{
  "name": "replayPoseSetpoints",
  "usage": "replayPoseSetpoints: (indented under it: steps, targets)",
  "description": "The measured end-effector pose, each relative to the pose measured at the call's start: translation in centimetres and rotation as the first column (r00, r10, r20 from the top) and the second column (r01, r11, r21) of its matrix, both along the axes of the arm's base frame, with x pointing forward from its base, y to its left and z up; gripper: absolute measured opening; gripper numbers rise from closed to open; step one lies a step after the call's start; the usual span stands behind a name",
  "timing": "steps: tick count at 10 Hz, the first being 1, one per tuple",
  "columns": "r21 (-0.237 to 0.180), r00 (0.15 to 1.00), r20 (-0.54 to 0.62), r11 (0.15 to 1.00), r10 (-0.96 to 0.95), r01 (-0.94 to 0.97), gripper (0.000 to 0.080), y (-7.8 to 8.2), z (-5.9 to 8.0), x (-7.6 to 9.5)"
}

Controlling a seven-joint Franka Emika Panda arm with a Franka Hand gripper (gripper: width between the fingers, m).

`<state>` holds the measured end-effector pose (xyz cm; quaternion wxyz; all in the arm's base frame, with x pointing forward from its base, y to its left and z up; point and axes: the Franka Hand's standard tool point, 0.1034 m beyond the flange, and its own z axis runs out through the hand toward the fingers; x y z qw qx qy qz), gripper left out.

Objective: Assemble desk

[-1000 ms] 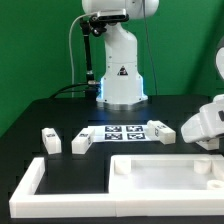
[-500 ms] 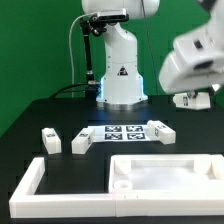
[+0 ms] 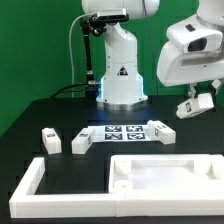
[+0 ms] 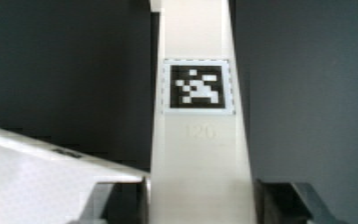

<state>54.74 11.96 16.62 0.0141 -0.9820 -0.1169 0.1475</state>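
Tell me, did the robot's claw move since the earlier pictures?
Yes. The gripper, holding a leg, went up: a second ago it was down by the tabletop, now it hangs high above it.

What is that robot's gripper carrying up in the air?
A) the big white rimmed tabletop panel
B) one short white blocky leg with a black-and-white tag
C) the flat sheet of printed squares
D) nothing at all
B: the wrist view shows a short white blocky plastic leg with a square tag clamped between the gripper's fingers, and in the exterior view the gripper hangs raised with that leg in it.
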Motion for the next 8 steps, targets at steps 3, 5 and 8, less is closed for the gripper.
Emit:
replayPoseSetpoints:
  steps: [3,5,8]
  targets:
    - [0.053,0.985,0.167,0.998,-0.035,0.026,0.0284,-3.6,7.9,4.0]
    - [0.071,0.943,0.329,0.997,-0.05,0.028,0.0284,-3.6,7.8,5.1]
    - [0.103,0.823,0.564,0.995,-0.068,0.012,0.0284,-3.2,6.6,6.4]
